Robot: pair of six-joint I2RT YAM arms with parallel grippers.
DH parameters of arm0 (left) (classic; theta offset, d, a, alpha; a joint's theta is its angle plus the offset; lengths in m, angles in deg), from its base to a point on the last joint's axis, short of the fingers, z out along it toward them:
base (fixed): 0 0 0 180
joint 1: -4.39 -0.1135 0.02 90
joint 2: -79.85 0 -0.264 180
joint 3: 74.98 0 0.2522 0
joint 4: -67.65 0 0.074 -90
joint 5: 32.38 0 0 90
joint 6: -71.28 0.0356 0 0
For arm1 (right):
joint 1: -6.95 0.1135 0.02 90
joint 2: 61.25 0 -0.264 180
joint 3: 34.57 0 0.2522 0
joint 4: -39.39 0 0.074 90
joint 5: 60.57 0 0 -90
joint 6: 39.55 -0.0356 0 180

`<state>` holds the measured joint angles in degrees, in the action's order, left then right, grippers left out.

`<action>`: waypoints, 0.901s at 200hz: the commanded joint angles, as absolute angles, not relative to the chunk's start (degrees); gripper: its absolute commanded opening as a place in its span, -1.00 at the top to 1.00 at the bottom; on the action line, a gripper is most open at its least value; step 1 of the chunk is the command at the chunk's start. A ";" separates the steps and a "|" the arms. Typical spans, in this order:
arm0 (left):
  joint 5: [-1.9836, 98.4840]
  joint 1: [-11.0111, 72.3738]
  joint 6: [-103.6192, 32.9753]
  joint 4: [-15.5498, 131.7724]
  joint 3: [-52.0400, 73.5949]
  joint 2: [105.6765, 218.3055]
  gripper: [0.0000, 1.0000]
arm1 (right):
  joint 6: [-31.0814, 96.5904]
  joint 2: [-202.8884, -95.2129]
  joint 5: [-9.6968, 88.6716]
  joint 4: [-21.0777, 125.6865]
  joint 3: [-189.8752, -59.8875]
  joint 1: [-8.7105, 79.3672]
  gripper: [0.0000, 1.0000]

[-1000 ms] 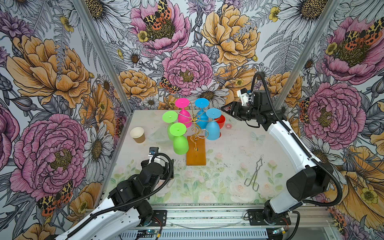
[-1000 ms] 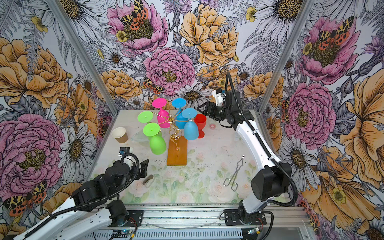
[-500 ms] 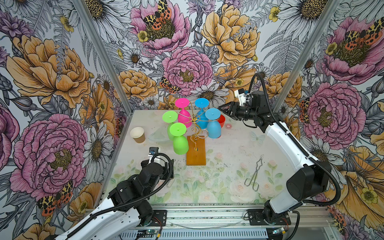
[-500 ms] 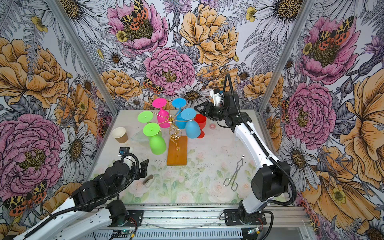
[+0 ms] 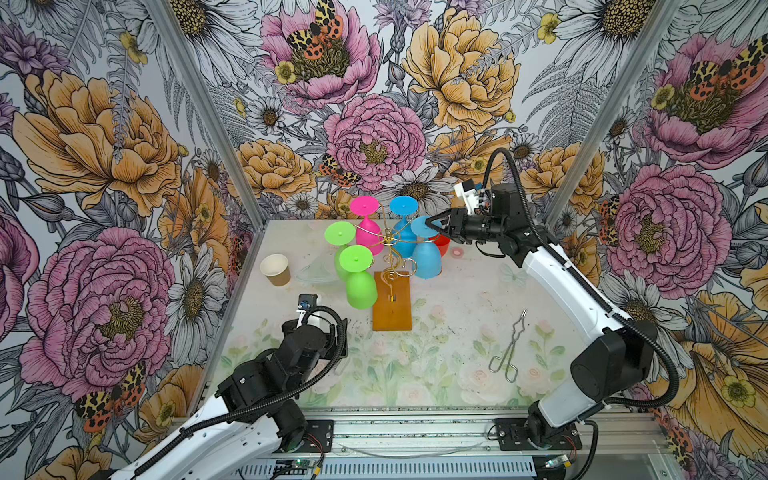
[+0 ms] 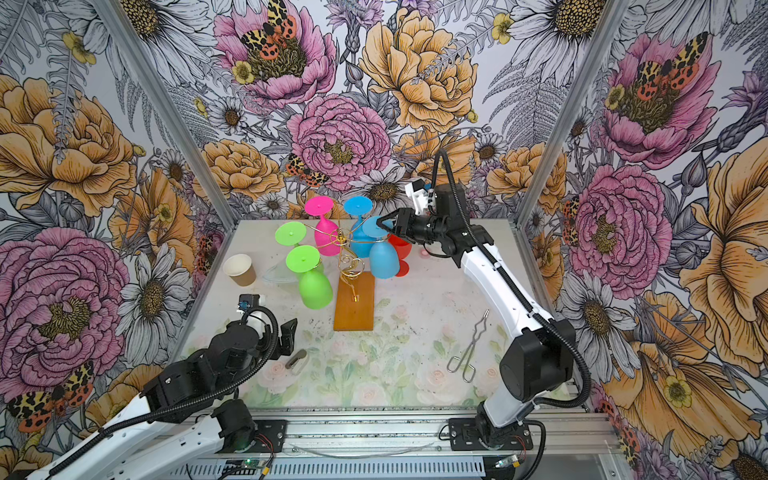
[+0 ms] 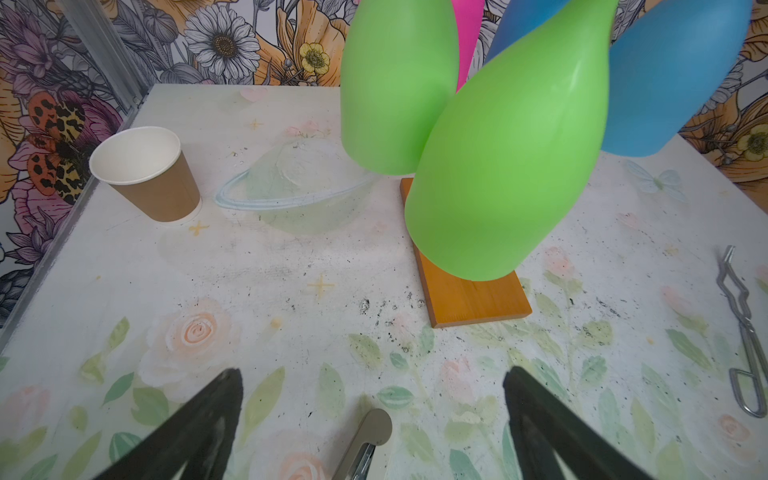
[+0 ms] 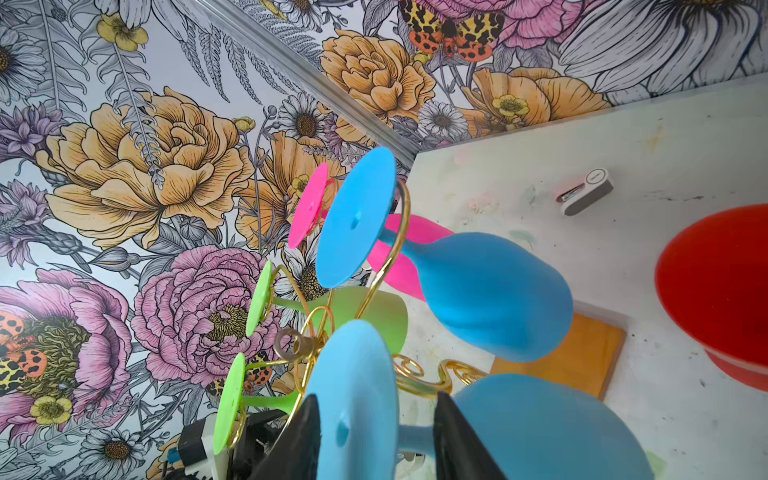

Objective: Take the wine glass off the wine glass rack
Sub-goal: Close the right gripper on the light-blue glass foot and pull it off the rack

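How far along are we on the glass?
Done: the right gripper is at the light-blue plastic wine glass hanging upside down on the gold wire wine glass rack. In hand: its fingers straddle the glass's foot, not yet clamped. Left: grip, slide it off the arm, set it down. The left gripper is open, holding nothing.

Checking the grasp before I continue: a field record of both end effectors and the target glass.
right end effector: jaws apart, astride the foot of the light blue wine glass
light blue wine glass: upside down on the wine glass rack
left end effector: open, empty, low over table
also hanging: two green glasses, a pink glass, a darker blue glass
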<state>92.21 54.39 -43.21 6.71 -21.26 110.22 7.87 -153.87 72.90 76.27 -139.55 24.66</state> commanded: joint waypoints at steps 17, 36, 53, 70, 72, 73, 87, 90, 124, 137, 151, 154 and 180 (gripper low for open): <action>90.76 53.94 -42.71 6.97 -20.97 109.28 -0.98 | 8.05 -154.68 72.78 74.25 -141.41 24.59 0.42; 90.84 53.90 -42.69 7.02 -21.07 109.28 -0.98 | 7.92 -154.61 72.63 74.25 -141.58 24.22 0.54; 90.76 53.93 -42.71 7.01 -21.07 109.29 -0.98 | 7.68 -154.46 72.54 74.25 -141.67 23.91 0.62; 90.76 53.92 -42.71 7.02 -21.17 109.17 -0.98 | 7.62 -154.09 72.52 74.25 -141.68 23.56 0.67; 90.76 53.89 -42.71 7.04 -21.13 109.20 -0.98 | 7.58 -154.09 72.53 74.25 -141.67 23.49 0.69; 90.80 53.88 -42.71 7.04 -21.09 109.16 -0.98 | 7.61 -154.08 72.56 74.25 -141.67 23.48 0.69; 90.77 53.92 -42.71 7.01 -21.19 109.15 -0.98 | 7.47 -153.67 72.63 74.25 -141.67 23.24 0.74; 90.76 53.92 -42.78 6.96 -21.15 109.12 -0.97 | 7.46 -153.60 72.67 74.25 -141.68 23.14 0.76; 90.85 53.88 -42.72 6.98 -21.15 108.94 -0.98 | 7.06 -152.24 72.98 74.25 -141.28 22.74 0.84; 90.84 53.94 -42.80 7.02 -21.13 108.86 -0.98 | 7.00 -151.66 73.35 74.25 -141.06 22.60 0.85; 90.89 53.90 -42.75 7.05 -21.16 108.85 -0.98 | 6.79 -151.25 73.98 74.26 -140.81 22.60 0.86; 90.86 53.93 -42.79 7.02 -21.17 108.84 -0.97 | 6.81 -151.07 74.10 74.25 -140.73 22.59 0.87; 90.84 53.91 -42.80 7.04 -21.16 108.62 -0.98 | 6.49 -150.03 74.54 74.11 -139.90 22.67 0.92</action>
